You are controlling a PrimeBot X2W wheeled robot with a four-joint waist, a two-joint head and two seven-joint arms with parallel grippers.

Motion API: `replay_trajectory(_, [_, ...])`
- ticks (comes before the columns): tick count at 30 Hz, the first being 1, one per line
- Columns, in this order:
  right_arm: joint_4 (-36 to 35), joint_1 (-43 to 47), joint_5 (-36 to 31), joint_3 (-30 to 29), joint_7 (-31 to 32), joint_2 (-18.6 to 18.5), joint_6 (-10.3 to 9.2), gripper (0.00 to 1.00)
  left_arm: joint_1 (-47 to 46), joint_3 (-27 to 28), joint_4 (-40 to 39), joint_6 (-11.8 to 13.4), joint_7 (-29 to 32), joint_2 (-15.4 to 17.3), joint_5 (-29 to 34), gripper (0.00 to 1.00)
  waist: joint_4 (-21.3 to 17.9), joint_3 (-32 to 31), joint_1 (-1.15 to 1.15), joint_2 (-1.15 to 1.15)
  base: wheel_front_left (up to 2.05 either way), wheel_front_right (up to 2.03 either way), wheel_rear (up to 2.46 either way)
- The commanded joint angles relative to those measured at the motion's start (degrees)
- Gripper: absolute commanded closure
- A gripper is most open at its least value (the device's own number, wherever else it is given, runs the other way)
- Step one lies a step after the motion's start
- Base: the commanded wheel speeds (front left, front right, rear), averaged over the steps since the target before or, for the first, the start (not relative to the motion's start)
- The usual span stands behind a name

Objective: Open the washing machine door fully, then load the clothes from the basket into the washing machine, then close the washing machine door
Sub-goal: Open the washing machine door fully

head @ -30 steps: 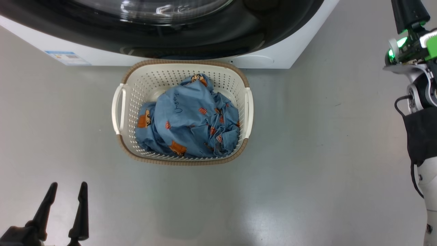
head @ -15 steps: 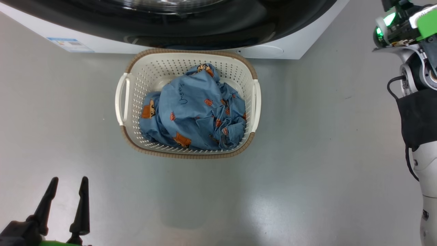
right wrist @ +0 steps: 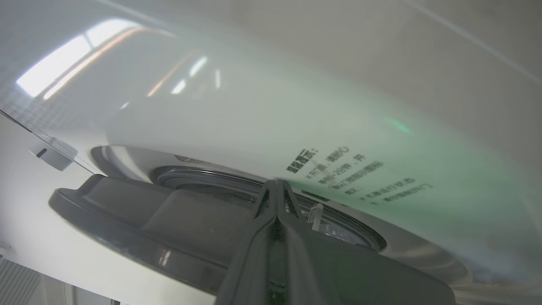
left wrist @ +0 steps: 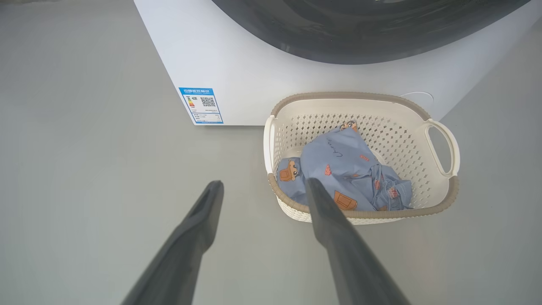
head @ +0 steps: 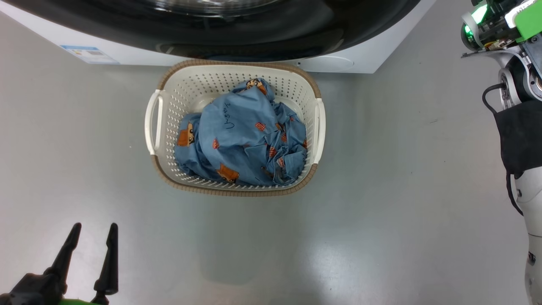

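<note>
the basket (head: pixel 190 91) is open from above, with the clothes (head: pixel 241 135) heaped inside. at its 12 o'clock the washing machine (head: pixel 338 63) and its black door (head: pixel 254 29) stand close and block that side. bare floor (head: pixel 381 212) lies free at 3, 6 and 9 o'clock.

Tapered black fingers (head: pixel 64 254), pale forearm (head: pixel 531 199) (black fabric wrap (head: pixel 518 140)), green-lit wrist (head: pixel 529 21), black cable (head: pixel 488 98)

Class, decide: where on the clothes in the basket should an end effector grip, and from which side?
Probably the raised, crumpled hump at the middle of the clothes, coming down from above: the basket walls block every side, and only its top is open.
</note>
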Motion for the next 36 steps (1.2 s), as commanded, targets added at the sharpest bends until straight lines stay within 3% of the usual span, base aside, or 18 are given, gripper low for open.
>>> replay_trajectory(1, [-1.26,-1.67,0.57,0.25,-0.12,0.17,0.09,1.0,-0.04,1.98,-0.63,-0.09,-0.37,1.4,0.16,0.0,0.04,0.04,0.0,0.0,0.0,0.0,0.0])
replay_trajectory(36, [0.05,-5.92,0.69,4.45,6.44,1.0,0.09,1.0,-1.65,1.57,-0.64,-0.09,-0.37,1.06,-0.05,0.0,-0.39,2.42,0.0,0.0,0.0,0.0,0.0])
